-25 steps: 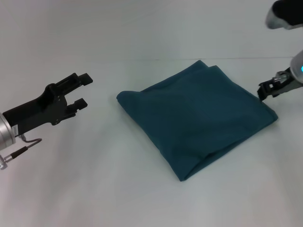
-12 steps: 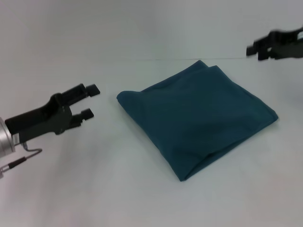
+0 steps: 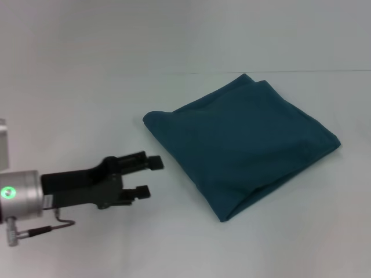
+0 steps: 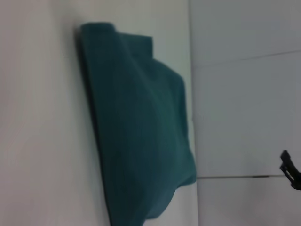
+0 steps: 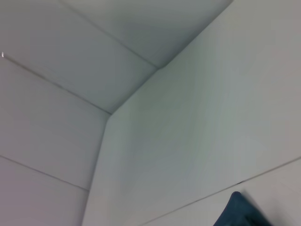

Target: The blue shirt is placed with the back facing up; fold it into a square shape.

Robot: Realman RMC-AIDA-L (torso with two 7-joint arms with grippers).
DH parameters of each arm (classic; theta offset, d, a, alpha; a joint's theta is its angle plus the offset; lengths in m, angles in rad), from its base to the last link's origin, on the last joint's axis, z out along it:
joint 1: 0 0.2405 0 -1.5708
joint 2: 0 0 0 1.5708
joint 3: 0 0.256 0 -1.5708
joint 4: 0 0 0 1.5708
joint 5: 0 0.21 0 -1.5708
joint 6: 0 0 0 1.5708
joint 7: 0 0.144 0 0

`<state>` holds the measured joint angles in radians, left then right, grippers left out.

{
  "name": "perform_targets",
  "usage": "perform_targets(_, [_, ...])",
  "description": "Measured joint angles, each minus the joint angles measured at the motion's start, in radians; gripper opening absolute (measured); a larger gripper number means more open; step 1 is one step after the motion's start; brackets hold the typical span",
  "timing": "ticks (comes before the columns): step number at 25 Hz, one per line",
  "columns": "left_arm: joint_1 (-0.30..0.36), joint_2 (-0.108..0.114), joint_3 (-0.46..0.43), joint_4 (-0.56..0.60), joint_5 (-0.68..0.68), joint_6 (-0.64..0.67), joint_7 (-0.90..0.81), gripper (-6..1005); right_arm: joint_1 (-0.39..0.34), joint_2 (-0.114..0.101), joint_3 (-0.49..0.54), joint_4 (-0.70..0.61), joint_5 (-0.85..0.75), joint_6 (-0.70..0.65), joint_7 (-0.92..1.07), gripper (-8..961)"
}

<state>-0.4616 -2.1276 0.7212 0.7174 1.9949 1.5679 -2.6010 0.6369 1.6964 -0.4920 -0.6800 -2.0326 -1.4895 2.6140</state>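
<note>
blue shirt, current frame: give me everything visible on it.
The blue shirt is dark teal, soft cotton-looking cloth, folded into a rough square that sits diamond-wise on the white table, one corner toward the robot. Layered edges show along its left corner and near edge, with slight rumpling there. The top face is plain; no lettering shows. It lies flat, nothing resting on it. The left end effector hovers left of it, open, not touching. The right end effector is out of the head view.

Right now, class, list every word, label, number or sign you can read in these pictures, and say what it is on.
None can be read.
The folded dark teal-blue cotton shirt shows only plain fabric, no lettering.
The left gripper, its fingers apart beside the shirt, bears no legible marking, only a green light.
The white table is unmarked.
</note>
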Motion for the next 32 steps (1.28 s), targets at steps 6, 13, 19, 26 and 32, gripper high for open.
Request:
perform_targets(6, [-0.033,-0.035,0.128,-0.032,-0.001,-0.113,-0.075,933,-0.031,-0.010,0.016,-0.006,0.011,-0.039,-0.004,863])
perform_targets(13, [-0.121,-0.042,0.224,-0.137,-0.008,-0.219,-0.094,934,-0.016,-0.014,0.015,-0.004,0.013,-0.046,-0.010,881])
perform_targets(19, [-0.146,-0.046,0.280,-0.175,-0.010,-0.276,-0.119,934,-0.007,-0.016,0.019,0.001,0.014,-0.046,-0.002,882])
perform_targets(26, [-0.173,-0.047,0.315,-0.234,-0.070,-0.340,-0.117,934,-0.003,-0.017,0.019,0.004,0.015,-0.047,-0.001,882])
perform_targets(32, [-0.211,-0.048,0.389,-0.273,-0.115,-0.397,-0.113,933,-0.003,-0.013,0.019,0.005,0.016,-0.048,-0.004,881])
